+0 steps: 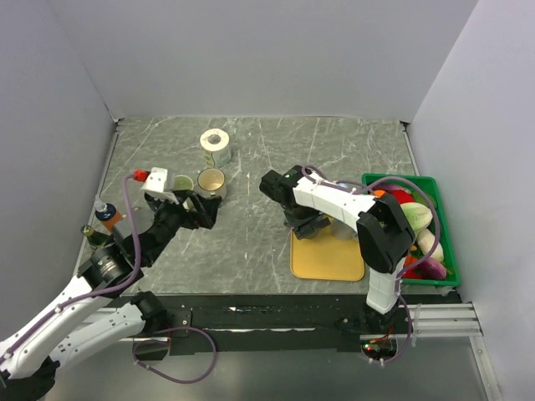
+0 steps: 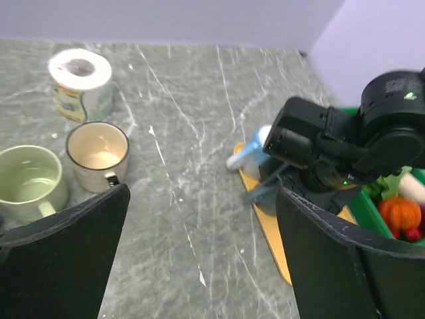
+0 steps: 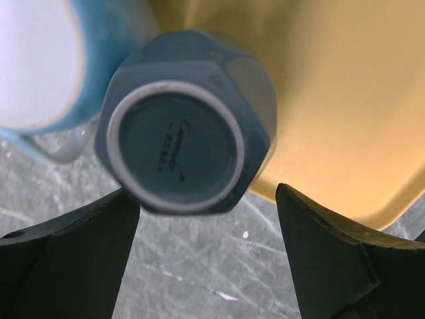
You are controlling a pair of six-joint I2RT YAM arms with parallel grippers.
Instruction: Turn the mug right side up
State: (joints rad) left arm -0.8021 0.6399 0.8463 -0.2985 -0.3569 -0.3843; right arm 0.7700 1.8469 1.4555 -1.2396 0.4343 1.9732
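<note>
Both right jaws are hanging wide open and empty, flanking the mug (image 3: pixel 182 126), which is sitting base-up at the edge of the mat (image 3: pixel 345 100), so centring before closing, clear of the cup (image 3: pixel 40 60), is looking wisest.

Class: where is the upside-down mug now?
Right wrist view: the mug sits base-up at the mat's edge, beside a blue cup, under the right gripper.

mugs (image 2: pixel 26 181) (image 2: pixel 98 154) (image 3: pixel 40 60) (image 3: pixel 179 126): 4 | paper roll (image 2: pixel 80 83): 1 | yellow mat (image 1: pixel 326 257): 1 | green bin (image 1: pixel 399 177): 1 | bottles (image 1: pixel 107 214) (image 1: pixel 94 236): 2
</note>
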